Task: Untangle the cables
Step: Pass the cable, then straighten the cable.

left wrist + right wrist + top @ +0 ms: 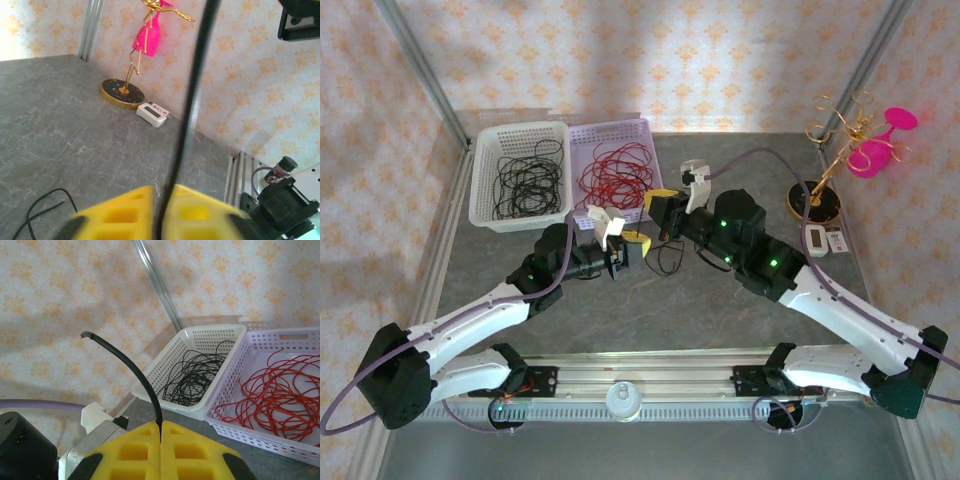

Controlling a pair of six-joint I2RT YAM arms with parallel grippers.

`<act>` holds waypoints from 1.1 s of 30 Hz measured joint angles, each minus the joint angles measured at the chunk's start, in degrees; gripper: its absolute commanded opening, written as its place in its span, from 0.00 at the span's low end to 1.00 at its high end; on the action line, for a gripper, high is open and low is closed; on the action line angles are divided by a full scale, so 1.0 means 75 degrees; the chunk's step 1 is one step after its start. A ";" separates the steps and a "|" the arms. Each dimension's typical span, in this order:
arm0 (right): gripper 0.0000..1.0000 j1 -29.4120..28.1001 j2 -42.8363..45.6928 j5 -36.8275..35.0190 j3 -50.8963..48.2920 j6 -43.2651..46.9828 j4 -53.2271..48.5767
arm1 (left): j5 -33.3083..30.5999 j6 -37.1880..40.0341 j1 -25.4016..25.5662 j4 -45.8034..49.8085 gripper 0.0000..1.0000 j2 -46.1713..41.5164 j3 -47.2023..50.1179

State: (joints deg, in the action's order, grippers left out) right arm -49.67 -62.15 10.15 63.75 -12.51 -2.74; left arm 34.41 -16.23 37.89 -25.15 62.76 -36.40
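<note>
Basket (white, black cables inside) stands just beyond right hand.

Matt, stone-mottled grey: table. Faintly glossy moulded lattice plastic: white basket, lilac basket. Smooth sheathing: black cable, red cables. Matt, foam-like: yellow pads. Polished gold-coloured metal: stand. Matt patterned paper: walls. Bare silvery metal: base rail.
</note>
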 measured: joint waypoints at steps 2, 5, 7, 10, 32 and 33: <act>0.16 0.0000 0.0009 -0.0006 0.0003 -0.0055 0.0044 | -0.0114 -0.0038 0.0000 -0.0006 0.00 -0.0003 -0.0017; 0.45 0.0000 0.0023 -0.0070 0.0000 -0.0125 0.0093 | -0.0347 -0.0149 0.0000 -0.0006 0.00 -0.0052 -0.0020; 0.50 0.0079 0.0032 -0.0111 0.0003 -0.0131 0.0085 | -0.0548 -0.0274 0.0000 -0.0006 0.00 -0.0175 -0.0020; 0.53 0.0504 0.0111 -0.0058 -0.0041 -0.0187 0.0111 | -0.0915 -0.0493 0.0000 -0.0009 0.00 -0.0446 -0.0029; 0.60 -0.0187 -0.0965 0.3168 -0.3410 0.0306 0.5945 | -0.2661 -0.2532 0.0000 -0.0076 0.00 -0.0930 -0.1000; 0.60 -0.0187 -0.1148 0.3168 -0.3410 0.0347 0.6298 | -0.2684 -0.2646 0.0000 -0.0122 0.00 -0.0944 -0.1000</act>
State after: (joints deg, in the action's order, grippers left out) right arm -51.07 -70.76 33.91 38.17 -9.91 44.49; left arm 14.28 -36.07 37.89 -26.06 55.68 -43.90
